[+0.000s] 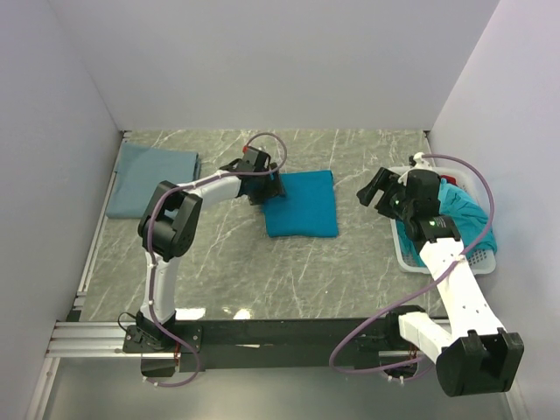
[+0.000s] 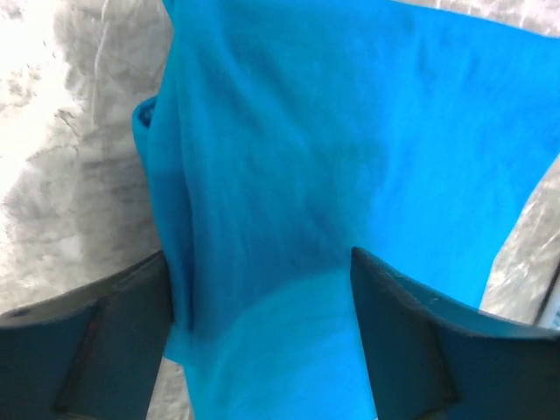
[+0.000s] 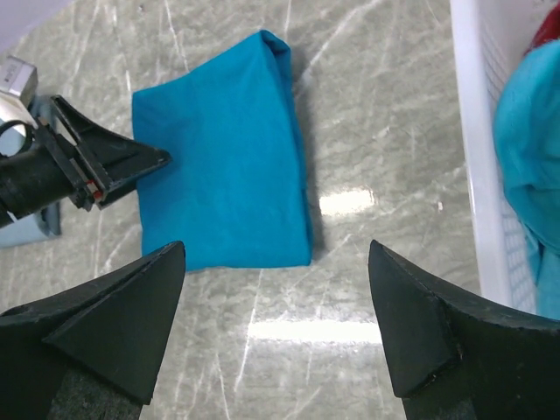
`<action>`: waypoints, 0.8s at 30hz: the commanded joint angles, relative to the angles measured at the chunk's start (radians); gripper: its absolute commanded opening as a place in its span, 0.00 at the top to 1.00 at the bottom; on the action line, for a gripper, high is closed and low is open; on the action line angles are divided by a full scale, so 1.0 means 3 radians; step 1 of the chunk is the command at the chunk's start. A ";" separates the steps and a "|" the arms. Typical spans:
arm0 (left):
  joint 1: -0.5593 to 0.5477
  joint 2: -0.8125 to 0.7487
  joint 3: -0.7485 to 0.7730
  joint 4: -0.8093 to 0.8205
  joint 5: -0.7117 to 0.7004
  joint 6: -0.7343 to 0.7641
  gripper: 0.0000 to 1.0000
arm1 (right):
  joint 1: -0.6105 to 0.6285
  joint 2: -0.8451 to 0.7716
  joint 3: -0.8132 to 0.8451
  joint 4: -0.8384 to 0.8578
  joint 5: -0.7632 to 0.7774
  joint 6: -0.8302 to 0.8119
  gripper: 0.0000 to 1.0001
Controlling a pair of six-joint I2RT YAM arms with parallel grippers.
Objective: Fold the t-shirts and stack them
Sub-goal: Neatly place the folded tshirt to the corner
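A folded bright teal t-shirt [image 1: 303, 204] lies flat on the marble table; it also shows in the right wrist view [image 3: 219, 166]. My left gripper [image 1: 272, 190] sits at the shirt's left edge, low on it. In the left wrist view the gripper [image 2: 260, 262] is open, its jaws wide apart with teal cloth [image 2: 350, 140] filling the space between them. My right gripper [image 1: 376, 192] is open and empty [image 3: 276, 262], held above bare table between the folded shirt and the basket. A duller grey-blue folded shirt [image 1: 149, 179] lies at the back left.
A white perforated basket [image 1: 401, 249] stands at the right and holds crumpled teal shirts [image 1: 459, 214]; its rim [image 3: 468, 149] shows in the right wrist view, with a bit of red cloth [image 3: 547, 31]. Walls close in the table on three sides.
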 commanded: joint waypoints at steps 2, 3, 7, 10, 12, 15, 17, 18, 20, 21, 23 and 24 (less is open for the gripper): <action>-0.0080 0.0216 0.0106 -0.0310 -0.0240 0.0008 0.53 | -0.0015 -0.0142 -0.0016 -0.0005 0.0128 -0.0081 0.09; -0.0105 0.0242 0.0131 -0.0382 -0.0291 -0.0013 0.58 | -0.0015 -0.0142 -0.0021 -0.0005 0.0144 -0.0081 0.09; -0.0177 0.0375 0.0249 -0.0530 -0.0490 -0.0028 0.57 | -0.0015 -0.0167 -0.0042 0.0020 0.0154 -0.0096 0.09; -0.0218 0.0457 0.0336 -0.0658 -0.0659 -0.0038 0.59 | -0.0015 -0.0198 -0.0057 0.0036 0.0154 -0.0106 0.09; -0.0223 0.0493 0.0367 -0.0719 -0.0766 -0.0064 0.66 | -0.0015 -0.0218 -0.0067 0.0041 0.0169 -0.0106 0.09; -0.0233 0.0574 0.0464 -0.0842 -0.0915 -0.0054 0.85 | -0.0020 -0.0264 -0.0093 0.0061 0.0230 -0.0111 0.09; -0.0238 0.0610 0.0520 -0.0838 -0.0971 0.0058 1.00 | -0.0015 -0.0274 -0.0103 0.0061 0.0281 -0.0116 0.09; -0.0254 0.0595 0.0530 -0.0822 -0.1037 0.0109 1.00 | -0.0015 -0.0269 -0.0098 0.0046 0.0302 -0.0121 0.09; -0.0279 0.0539 0.0526 -0.0771 -0.1135 0.0267 1.00 | -0.0015 -0.0244 -0.0098 0.0036 0.0343 -0.0116 0.09; -0.0274 0.0473 0.0520 -0.0771 -0.1165 0.0314 1.00 | -0.0015 -0.0239 -0.0098 0.0031 0.0343 -0.0121 0.09; -0.0259 0.0411 0.0531 -0.0822 -0.1319 0.0462 1.00 | -0.0015 -0.0223 -0.0098 0.0025 0.0343 -0.0121 0.09; -0.0254 0.0345 0.0526 -0.0822 -0.1365 0.0523 1.00 | -0.0015 -0.0218 -0.0103 0.0041 0.0343 -0.0121 0.09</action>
